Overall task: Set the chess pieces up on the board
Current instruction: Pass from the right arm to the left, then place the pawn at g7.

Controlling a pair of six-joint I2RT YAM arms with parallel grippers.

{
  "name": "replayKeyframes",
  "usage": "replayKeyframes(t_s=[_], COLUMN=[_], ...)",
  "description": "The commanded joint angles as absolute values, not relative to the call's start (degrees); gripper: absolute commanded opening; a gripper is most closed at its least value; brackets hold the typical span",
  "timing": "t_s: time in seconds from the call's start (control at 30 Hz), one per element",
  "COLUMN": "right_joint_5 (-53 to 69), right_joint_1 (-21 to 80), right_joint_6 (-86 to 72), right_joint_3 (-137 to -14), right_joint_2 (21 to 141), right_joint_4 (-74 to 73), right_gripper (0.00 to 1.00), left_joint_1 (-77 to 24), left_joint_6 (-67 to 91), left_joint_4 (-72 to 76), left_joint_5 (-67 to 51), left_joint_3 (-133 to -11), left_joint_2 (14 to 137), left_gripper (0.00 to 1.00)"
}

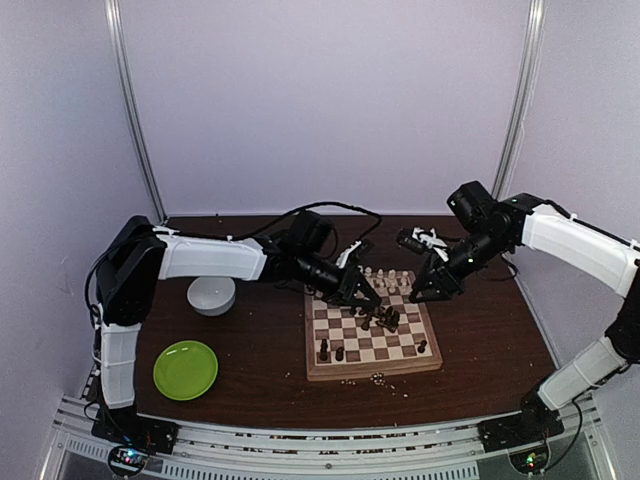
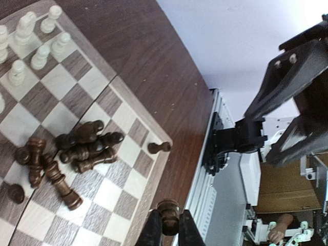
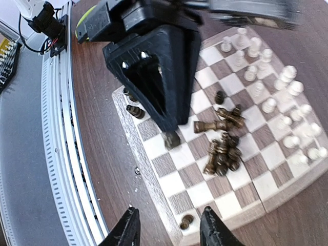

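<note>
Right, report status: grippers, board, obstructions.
Left gripper shut on a dark chess piece. Right gripper open, empty. Cream pieces standing; dark pieces toppled in a heap mid-board, cluttering squares.

board (image 2: 92, 82) cropped at edge, left arm (image 3: 246, 7) blurred

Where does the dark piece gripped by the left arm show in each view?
Top external: too small to tell, at the left gripper tip.
Left wrist: dark piece bottom centre, gripped.
Right wrist: centre, under that gripper.
Landmark: heap of fallen dark pieces.
</note>
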State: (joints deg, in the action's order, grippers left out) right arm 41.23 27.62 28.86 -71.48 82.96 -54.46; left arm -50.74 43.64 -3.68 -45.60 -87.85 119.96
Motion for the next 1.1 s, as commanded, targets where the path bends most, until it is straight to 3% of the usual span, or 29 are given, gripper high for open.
replayKeyframes(t_s=[0.0,0.5,1.07], right_joint_5=[44.2,40.5,41.3], right_joint_1=[23.1,21.9,21.9], right_joint_6=[31.1,28.9,31.2], right_joint_3=[-65.6,-58.6,-58.7], right_joint_2=[77.3,76.5,78.3], right_joint_4=[-53.6,-45.9,-47.5], right_gripper=[0.41,0.40,0.40], left_joint_1=[-51.2,-57.5,-58.9], left_joint_6=[28.2,3.1,0.8], left_joint_4=[-18.6,-45.9,-50.6], left_joint_5=[-36.5,-10.1,-9.6], left_joint_3=[-89.6,-98.4,-103.5], left_joint_2=[114.4,114.1,122.1], left_gripper=[0.00,0.00,0.00])
